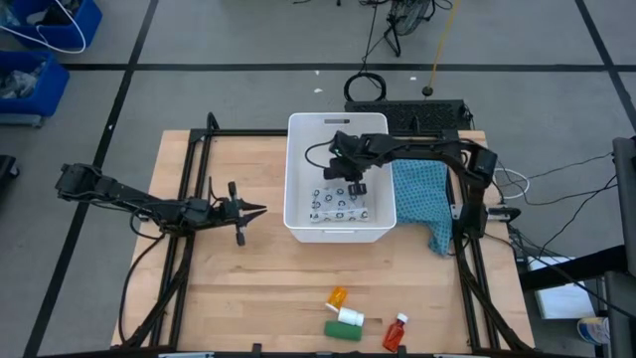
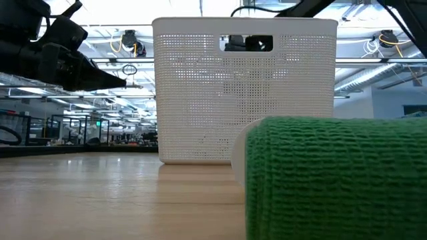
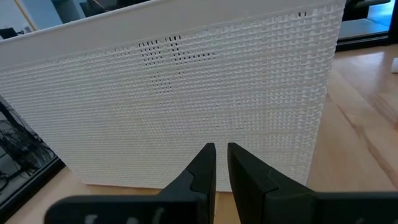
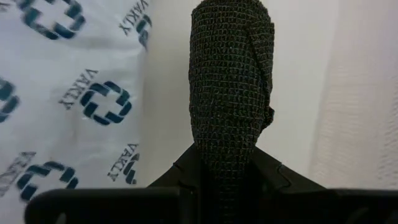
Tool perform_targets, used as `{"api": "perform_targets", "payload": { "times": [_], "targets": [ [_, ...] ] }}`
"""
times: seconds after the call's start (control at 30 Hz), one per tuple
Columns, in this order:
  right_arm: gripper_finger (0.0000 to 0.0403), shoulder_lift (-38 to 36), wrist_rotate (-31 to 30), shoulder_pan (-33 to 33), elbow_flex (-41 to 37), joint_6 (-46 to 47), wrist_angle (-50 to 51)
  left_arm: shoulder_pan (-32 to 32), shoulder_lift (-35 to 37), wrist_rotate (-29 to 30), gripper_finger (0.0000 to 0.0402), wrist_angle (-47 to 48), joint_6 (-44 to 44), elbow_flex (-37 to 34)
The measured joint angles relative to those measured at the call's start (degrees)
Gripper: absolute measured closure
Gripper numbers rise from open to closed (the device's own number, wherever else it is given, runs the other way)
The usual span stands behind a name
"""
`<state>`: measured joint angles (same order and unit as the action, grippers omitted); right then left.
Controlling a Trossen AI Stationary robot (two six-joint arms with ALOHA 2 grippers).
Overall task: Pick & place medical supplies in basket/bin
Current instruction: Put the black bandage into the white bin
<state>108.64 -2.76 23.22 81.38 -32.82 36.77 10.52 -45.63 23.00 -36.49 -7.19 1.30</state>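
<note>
The white tub (image 1: 298, 174) stands mid-table; it stands in the middle of the low view (image 2: 243, 93) and fills the left wrist view (image 3: 186, 93). My right gripper (image 1: 356, 185) reaches down inside it, shut on the black oblong piece (image 4: 230, 81). The white dark-patterned packet (image 1: 336, 205) lies flat on the tub floor beside it (image 4: 68, 93). Near the table's near edge lie the orange bottle (image 1: 338, 296), the white cylinder (image 1: 350, 317), the green roll of wrap and the red white-capped bottle (image 1: 396, 333). My left gripper (image 1: 253, 210) waits slightly open, left of the tub (image 3: 222, 163). My right gripper pinches the black oblong piece by its near end (image 4: 227, 152) between its two fingers (image 4: 186, 171). The fingers come from above, slanting down into the tub, and lie along the piece. Its free end sticks out beyond them over the tub floor; whether it touches the floor I cannot tell.
A teal-blue cloth (image 1: 422, 194) lies on the table right of the tub, short of the table's right edge. Blue bins (image 1: 40, 45) stand on the floor far left. In the low view the green roll of wrap looms close to the camera. Bare wood lies between tub and near edge.
</note>
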Motion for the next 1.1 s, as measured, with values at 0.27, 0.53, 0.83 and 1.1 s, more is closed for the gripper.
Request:
{"api": "perform_targets", "payload": {
  "times": [0.27,0.53,0.83,1.1],
  "targets": [
    [0.0344,1.1,0.0,0.1,0.0,0.7,1.4,0.0,0.0,-0.1,0.0355,0.0,0.2,0.0],
    [0.0344,1.1,-0.1,1.0,0.0,2.8,2.4,0.0,0.0,-0.2,0.0355,0.0,0.3,0.0],
    [0.0308,1.1,-0.2,1.2,0.0,7.7,2.1,0.0,0.0,-0.2,0.0355,0.0,0.4,0.0],
    [0.0237,-0.5,-3.4,1.2,0.0,10.1,1.5,0.0,0.0,-0.2,0.0355,-0.1,0.4,0.0]
  ]
}}
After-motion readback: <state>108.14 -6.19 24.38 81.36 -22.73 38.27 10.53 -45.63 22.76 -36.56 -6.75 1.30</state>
